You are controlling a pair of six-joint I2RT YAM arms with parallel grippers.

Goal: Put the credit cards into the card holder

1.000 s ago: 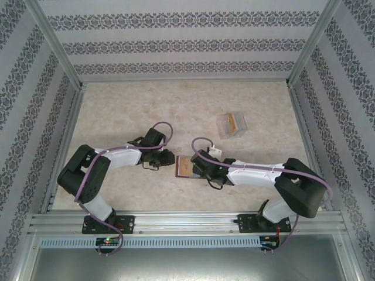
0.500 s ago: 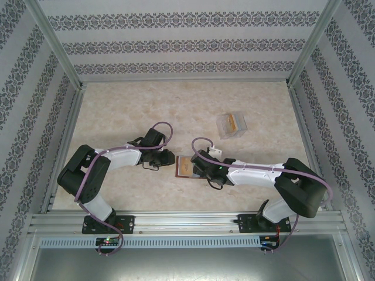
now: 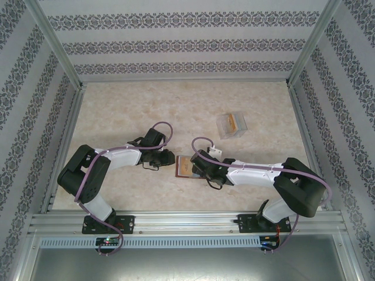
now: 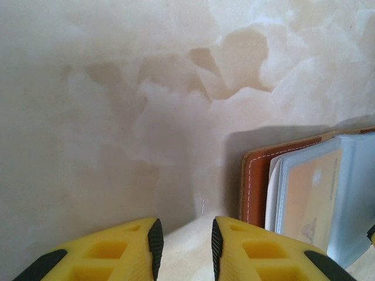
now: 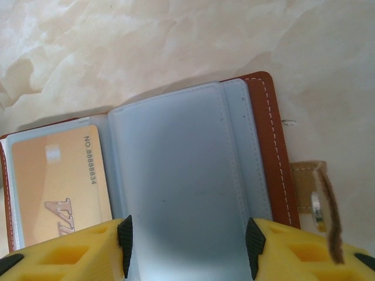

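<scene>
Nothing moved: left gripper [image 4: 183, 246] hung low, slightly open, beside the card holder [image 4: 255, 187]; right gripper [image 5: 187, 249] was half open over it.

The card holder [image 5: 176, 175] lies open before me, reddish-brown with pale sleeves facing up. One orange credit card [image 5: 58, 181] is seated in a sleeve.

One card holder [image 5: 270, 153], one orange card [image 5: 55, 181] seen, one clear box [image 3: 231, 124].
</scene>
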